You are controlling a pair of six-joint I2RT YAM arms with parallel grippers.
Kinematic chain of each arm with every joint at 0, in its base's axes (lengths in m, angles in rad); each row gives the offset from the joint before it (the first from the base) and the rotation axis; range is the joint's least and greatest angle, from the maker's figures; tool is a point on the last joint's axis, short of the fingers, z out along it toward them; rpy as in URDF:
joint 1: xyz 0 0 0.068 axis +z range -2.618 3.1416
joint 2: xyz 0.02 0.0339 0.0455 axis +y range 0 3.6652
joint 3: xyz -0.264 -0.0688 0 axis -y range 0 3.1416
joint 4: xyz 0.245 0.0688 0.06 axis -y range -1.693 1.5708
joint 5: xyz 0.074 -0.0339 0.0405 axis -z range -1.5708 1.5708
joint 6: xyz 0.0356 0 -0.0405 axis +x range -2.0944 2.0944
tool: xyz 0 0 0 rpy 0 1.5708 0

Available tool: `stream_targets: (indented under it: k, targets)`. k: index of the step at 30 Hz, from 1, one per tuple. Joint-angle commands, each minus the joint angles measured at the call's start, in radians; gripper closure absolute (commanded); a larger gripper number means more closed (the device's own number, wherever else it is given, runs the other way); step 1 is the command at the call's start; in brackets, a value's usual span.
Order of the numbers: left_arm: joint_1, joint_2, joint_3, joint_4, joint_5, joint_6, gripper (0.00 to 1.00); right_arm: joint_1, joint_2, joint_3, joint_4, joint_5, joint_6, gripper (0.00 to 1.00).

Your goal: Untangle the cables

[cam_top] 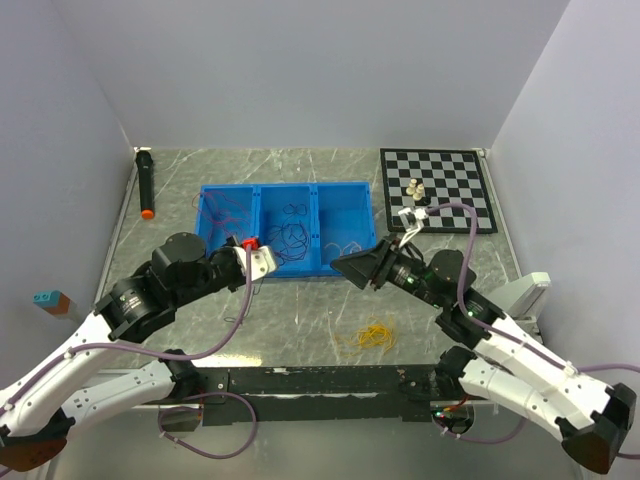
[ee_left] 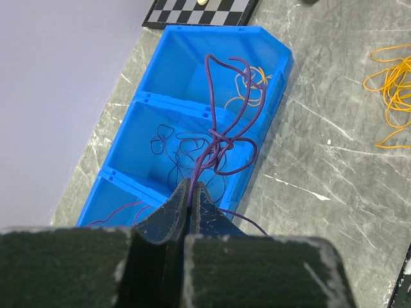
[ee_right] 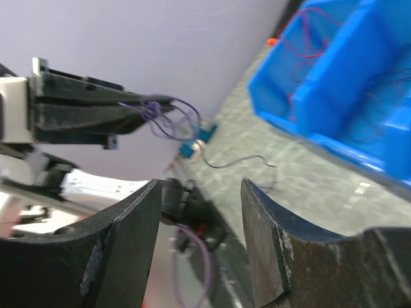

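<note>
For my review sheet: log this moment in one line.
left gripper: jaws shut on purple cables | right gripper: jaws open, empty | yellow cables: loose on table

Pale lavender walls (cam_top: 300,70) enclose a grey marbled table (cam_top: 300,312) under even light.

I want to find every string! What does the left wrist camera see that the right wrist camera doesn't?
Only the left wrist camera shows the loose yellow cables lying on the table, and the chessboard. Only the right wrist camera shows the right gripper, with its fingers open. Both show the blue bin and the purple cables pinched in the shut left gripper.
</note>
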Motion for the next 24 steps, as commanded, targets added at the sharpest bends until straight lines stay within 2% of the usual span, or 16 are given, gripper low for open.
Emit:
stream_targets:
  k: [1, 15, 24]
  targets:
    - [0.002, -0.005, 0.017, 0.040, 0.017, -0.012, 0.99, 0.015, 0.049, 0.007, 0.202, -0.066, 0.105, 0.40]
    - [0.002, 0.029, 0.028, 0.038, 0.086, -0.008, 0.99, 0.075, 0.207, 0.062, 0.334, -0.039, 0.151, 0.43]
    - [0.001, 0.029, 0.033, 0.020, 0.117, -0.001, 0.99, 0.075, 0.276, 0.119, 0.348, -0.029, 0.131, 0.47]
